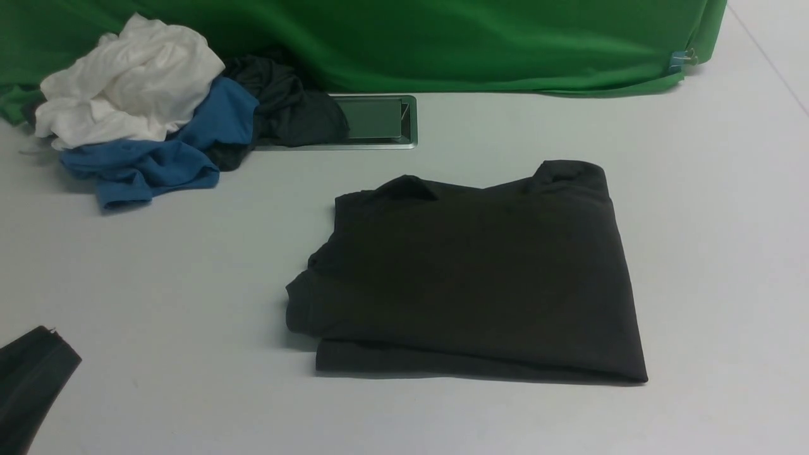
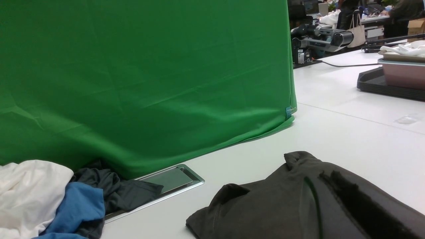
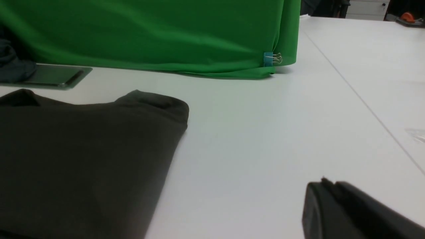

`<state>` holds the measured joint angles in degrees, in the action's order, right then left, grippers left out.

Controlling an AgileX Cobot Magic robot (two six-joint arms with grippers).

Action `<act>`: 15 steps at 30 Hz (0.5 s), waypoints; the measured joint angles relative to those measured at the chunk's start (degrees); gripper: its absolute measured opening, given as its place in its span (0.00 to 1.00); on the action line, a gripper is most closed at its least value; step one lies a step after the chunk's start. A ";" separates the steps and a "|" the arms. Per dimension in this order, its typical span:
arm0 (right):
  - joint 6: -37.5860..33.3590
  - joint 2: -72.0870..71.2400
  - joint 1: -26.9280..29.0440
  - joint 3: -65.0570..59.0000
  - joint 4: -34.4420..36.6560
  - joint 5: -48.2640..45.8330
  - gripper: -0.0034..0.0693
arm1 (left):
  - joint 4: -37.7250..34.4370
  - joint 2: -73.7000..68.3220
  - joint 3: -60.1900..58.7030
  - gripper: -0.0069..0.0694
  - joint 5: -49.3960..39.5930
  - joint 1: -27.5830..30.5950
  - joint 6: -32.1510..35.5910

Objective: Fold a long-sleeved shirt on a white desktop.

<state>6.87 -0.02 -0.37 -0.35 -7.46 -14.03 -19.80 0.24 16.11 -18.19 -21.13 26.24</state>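
Three crumpled garments (image 1: 145,114) by hatch (image 1: 373,120) | shirt (image 1: 468,278) folded | left fingers (image 1: 31,373) together | right fingers (image 3: 348,212) together

Folded shirt (image 2: 265,205) beside, perhaps, blurred fingers (image 2: 365,205).

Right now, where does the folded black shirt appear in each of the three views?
Front view: the long-sleeved shirt lies folded at centre.
Left wrist view: it fills the lower right.
Right wrist view: it fills the lower left.
Shared landmark: the silver cable hatch behind it.
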 joint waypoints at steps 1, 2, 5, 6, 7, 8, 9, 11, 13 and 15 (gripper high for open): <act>0.00 0.00 0.00 0.00 0.00 0.00 0.15 | 0.00 0.00 0.00 0.12 0.00 0.00 0.00; 0.00 0.00 0.00 0.00 0.00 0.00 0.15 | 0.00 0.00 0.00 0.12 0.00 0.00 0.00; 0.06 0.00 0.00 0.00 0.00 0.00 0.16 | 0.00 0.00 0.00 0.12 0.00 0.00 0.00; 0.06 0.00 0.00 0.00 0.00 0.00 0.16 | 0.00 0.00 0.00 0.12 0.00 0.00 0.00; 0.06 0.00 0.00 0.00 0.00 0.00 0.16 | 0.00 0.00 0.00 0.12 0.00 0.00 0.00; 0.06 0.00 0.00 0.00 0.00 0.00 0.17 | 0.00 0.00 0.00 0.12 0.00 0.00 0.00; 0.06 0.00 0.00 0.00 0.00 0.00 0.18 | 0.00 0.00 0.00 0.12 0.00 0.00 0.00; 0.06 0.00 0.00 0.00 0.00 0.00 0.18 | 0.00 0.00 0.00 0.12 0.00 0.00 0.00; 0.06 0.00 0.00 0.00 0.00 0.00 0.19 | 0.00 0.00 0.00 0.12 0.00 0.00 0.00; 0.06 0.00 0.00 0.00 0.00 0.00 0.19 | 0.15 0.00 -0.05 0.12 0.00 0.00 0.00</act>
<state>6.92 -0.02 -0.37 -0.35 -7.46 -14.03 -19.65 0.24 16.06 -18.19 -21.13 26.24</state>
